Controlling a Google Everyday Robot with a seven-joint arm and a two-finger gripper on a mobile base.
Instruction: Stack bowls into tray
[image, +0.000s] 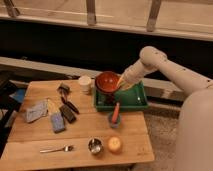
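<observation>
- Gripper (120, 83) sits at the right rim of the red-orange bowl (106, 80), on the end of the white arm (150, 59) that reaches in from the right. Grip state: cannot tell. The view does not settle whether it is clamped on the rim or let go.
- The bowl lies just left of the gripper, over the left rear corner of the green tray (132, 105). It looks tilted, with its inside facing the camera. Whether it rests on the tray floor or is held above it: cannot tell.
- Step in hand (my judgement): seating the bowl in the tray. To do it well, level the bowl and bring it inward, toward the gripper's side, so its base clears the left wall. Then lower it flat before any release.
- Edges: the tray's left and rear walls run under or close to the bowl. A base caught on either wall would leave it perched.
- Pale cup (85, 82) stands beyond the bowl, left of the gripper and near the bowl's outer side (a leftward drift could knock it).
- Small blue cup with an orange stick-like item (115, 115) stands in front of the gripper, just off the tray's front wall. It could obstruct a low retreat forward.
- Open room: the tray floor to the right of and in front of the gripper shows bare green. Up and rightward, along the arm, looks like the freest way out.
</observation>
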